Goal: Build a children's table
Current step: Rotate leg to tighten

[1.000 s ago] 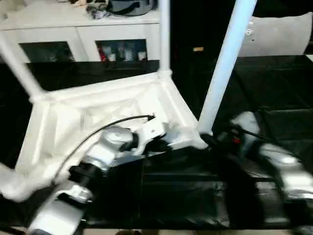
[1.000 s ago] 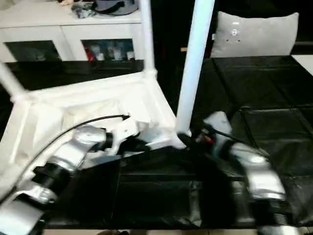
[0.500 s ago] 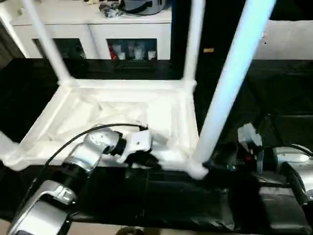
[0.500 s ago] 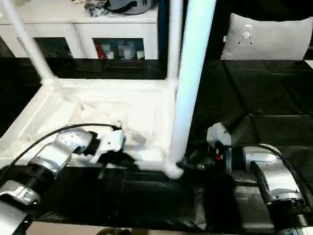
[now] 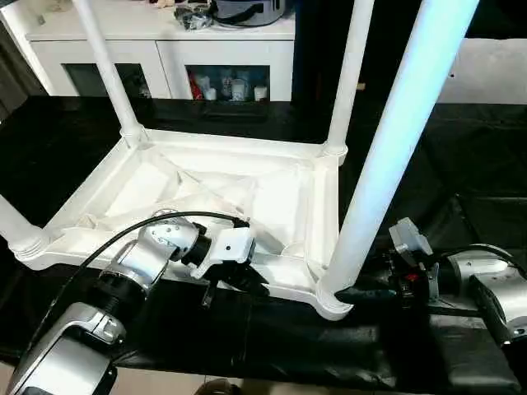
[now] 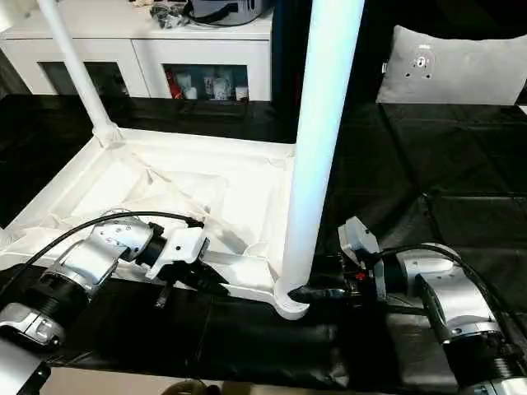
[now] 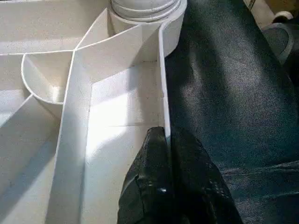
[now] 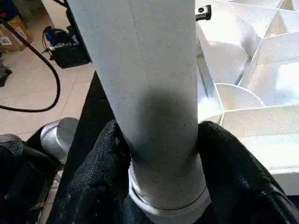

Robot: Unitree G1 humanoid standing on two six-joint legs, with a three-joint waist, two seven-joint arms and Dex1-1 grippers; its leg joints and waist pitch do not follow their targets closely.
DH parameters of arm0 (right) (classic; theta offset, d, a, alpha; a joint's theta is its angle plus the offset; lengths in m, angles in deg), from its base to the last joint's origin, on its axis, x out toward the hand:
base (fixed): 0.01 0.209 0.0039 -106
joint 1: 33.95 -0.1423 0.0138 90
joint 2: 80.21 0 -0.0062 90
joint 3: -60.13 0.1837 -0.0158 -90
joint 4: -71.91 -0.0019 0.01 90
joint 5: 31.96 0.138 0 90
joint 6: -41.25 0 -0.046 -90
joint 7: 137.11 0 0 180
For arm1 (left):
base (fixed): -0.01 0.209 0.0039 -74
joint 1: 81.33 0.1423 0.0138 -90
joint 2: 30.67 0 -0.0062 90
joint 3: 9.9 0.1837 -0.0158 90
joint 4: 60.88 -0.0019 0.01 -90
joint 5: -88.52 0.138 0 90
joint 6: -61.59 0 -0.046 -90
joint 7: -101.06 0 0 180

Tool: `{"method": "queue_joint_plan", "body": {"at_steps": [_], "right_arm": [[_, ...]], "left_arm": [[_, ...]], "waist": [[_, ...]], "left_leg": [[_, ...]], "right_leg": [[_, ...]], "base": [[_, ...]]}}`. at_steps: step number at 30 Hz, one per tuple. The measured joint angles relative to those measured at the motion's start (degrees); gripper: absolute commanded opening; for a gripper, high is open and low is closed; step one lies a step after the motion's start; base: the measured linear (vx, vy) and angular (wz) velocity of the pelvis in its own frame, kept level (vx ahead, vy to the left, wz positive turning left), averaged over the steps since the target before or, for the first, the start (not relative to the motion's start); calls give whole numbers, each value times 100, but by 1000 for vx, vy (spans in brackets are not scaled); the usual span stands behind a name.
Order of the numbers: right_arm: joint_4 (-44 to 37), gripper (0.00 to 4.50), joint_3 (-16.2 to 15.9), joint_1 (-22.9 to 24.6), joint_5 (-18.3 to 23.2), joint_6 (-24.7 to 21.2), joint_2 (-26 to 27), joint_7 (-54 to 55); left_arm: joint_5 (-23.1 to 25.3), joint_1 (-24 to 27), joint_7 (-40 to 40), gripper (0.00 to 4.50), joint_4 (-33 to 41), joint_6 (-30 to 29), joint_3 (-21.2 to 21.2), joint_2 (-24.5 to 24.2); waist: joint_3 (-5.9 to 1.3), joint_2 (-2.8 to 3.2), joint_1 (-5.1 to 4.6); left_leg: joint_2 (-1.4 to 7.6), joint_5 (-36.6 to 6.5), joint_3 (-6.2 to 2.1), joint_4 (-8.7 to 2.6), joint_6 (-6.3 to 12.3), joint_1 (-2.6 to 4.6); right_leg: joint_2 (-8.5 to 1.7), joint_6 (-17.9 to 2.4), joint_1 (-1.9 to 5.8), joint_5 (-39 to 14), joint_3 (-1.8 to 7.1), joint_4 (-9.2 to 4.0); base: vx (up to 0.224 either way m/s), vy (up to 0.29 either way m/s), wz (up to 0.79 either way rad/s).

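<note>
Tabletop (image 5: 272,193) lies upside down on the black mat (image 6: 428,156), with a leg standing in each of four corner sockets, so assembly looks nearly finished; probably only seating the near leg (image 5: 387,164) and flipping remain. Left gripper (image 7: 166,184) is clenched on the tabletop's near rim; right gripper (image 8: 159,154) grasps the near leg's base at its socket.

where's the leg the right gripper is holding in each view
Left eye view: nearest leg, right of centre, rising from the tabletop's near right corner.
Right eye view: centre.
Left wrist view: its base.
Right wrist view: between the right gripper's fingers.
Shared landmark: that corner socket.
</note>
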Motion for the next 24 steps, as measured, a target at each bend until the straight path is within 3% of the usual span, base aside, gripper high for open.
{"method": "queue_joint_plan", "body": {"at_steps": [4, 6, 10, 14, 19, 21, 23, 24], "right_arm": [[-192, 190, 107, 156, 108, -219, 164, 253], [-274, 190, 183, 157, 81, -455, 357, 729], [-195, 190, 500, -30, -247, -823, 957, 2291], [77, 190, 825, -401, -570, -1146, 1657, 4047], [261, 190, 1023, -568, -881, -926, 2330, 5546], [320, 259, 1134, -565, -946, -767, 2479, 5858], [346, 259, 1158, -535, -1005, -599, 2548, 5990], [328, 280, 1159, -498, -1008, -544, 2556, 5993]], "left_arm": [[-113, 52, 38, 0, 139, -428, -122, -14], [-92, 61, -192, 0, 134, -710, -246, -17], [108, 28, -1072, 0, 75, -1299, -486, 238], [128, -10, -2151, 0, 57, -1967, -698, 811], [241, -162, -3146, 0, -27, -2485, -862, 1389], [320, -192, -3418, 0, -11, -2615, -880, 1591], [358, -191, -3556, 0, 44, -2669, -853, 1682], [376, -191, -3572, 0, 64, -2668, -828, 1694]], "waist": [[-2, 3, -5], [-3, 5, -66], [3, -10, -299], [9, -36, -512], [-5, -17, -520], [-12, -7, -502], [-14, -3, -490], [-15, 1, -476]], "left_leg": [[1, 4, 3, 0, 6, -1], [1, -1, 4, 5, -9, 3], [-1, 1, 6, 6, -30, 36], [-4, 0, 15, 5, -31, 56], [-12, 0, 16, -6, -31, 60], [-16, -2, 16, -15, -29, 56], [-20, -3, 17, -24, -27, 52], [-20, -3, 17, -29, -27, 51]], "right_leg": [[0, 0, -8, -1, 2, 8], [0, 0, -15, 0, 7, 27], [-9, -5, -5, 4, 7, 34], [-19, -4, -2, 6, 7, 31], [-23, -6, 2, 11, 8, 26], [-25, -6, 6, 13, 7, 10], [-27, 2, 6, 18, 7, -5], [-27, 4, 6, 19, 5, -11]], "base": [[0, 0, 0], [0, 0, 0], [0, 0, 0], [0, 0, 0], [0, 0, 0], [0, 0, 0], [0, 0, 0], [0, 0, 0]]}}
